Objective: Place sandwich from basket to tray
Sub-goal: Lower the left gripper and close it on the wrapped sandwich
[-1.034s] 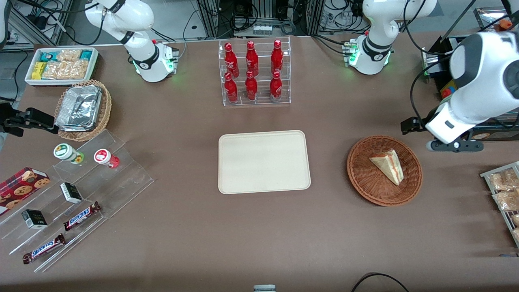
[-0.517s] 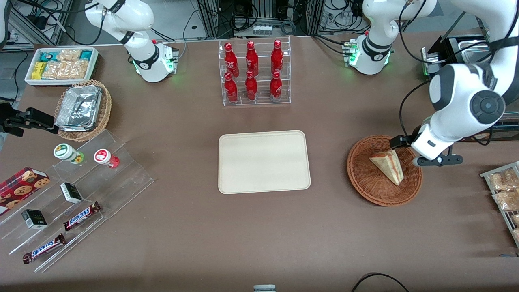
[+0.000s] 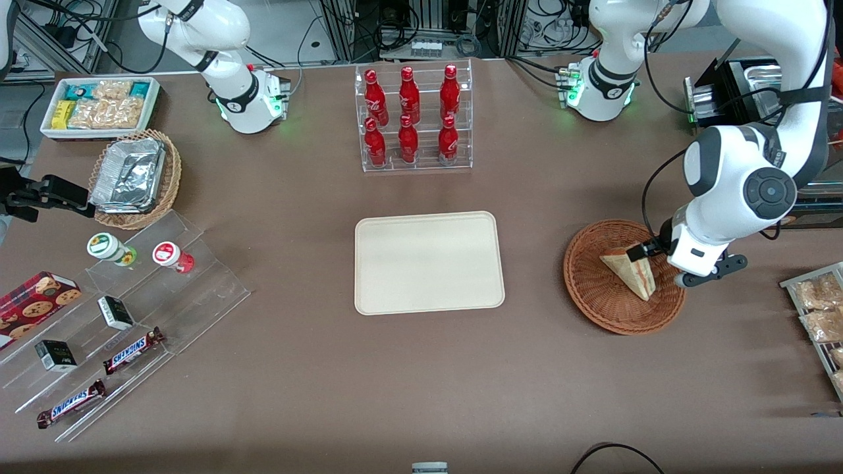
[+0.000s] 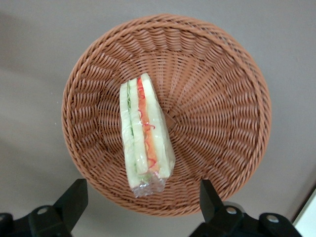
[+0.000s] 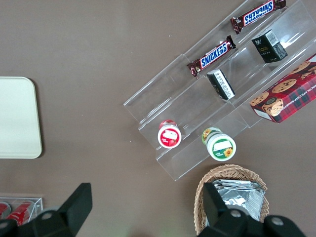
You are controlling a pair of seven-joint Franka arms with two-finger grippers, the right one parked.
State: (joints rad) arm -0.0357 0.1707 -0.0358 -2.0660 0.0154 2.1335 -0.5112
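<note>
The sandwich (image 3: 631, 270), a clear-wrapped white wedge with red and green filling, lies in the round reddish-brown basket (image 3: 593, 289). The cream tray (image 3: 428, 263) sits mid-table, beside the basket toward the parked arm's end, with nothing on it. My left gripper (image 3: 681, 266) hangs over the basket's rim on the working arm's side, above the sandwich and apart from it. In the left wrist view the sandwich (image 4: 143, 133) rests on the basket's weave (image 4: 217, 108), and the gripper (image 4: 140, 202) is open, its black fingers (image 4: 74, 197) spread wider than the sandwich with nothing between them.
A clear rack of red bottles (image 3: 413, 118) stands farther from the front camera than the tray. A wire rack of snack packets (image 3: 816, 309) lies at the working arm's end. A lighter basket of foil containers (image 3: 135, 178), a white bin (image 3: 99, 105) and an acrylic snack stand (image 3: 118, 329) lie toward the parked arm's end.
The left arm has come down, so the gripper now hangs over the basket's rim beside the sandwich. Sandwich, basket and tray have not moved.
</note>
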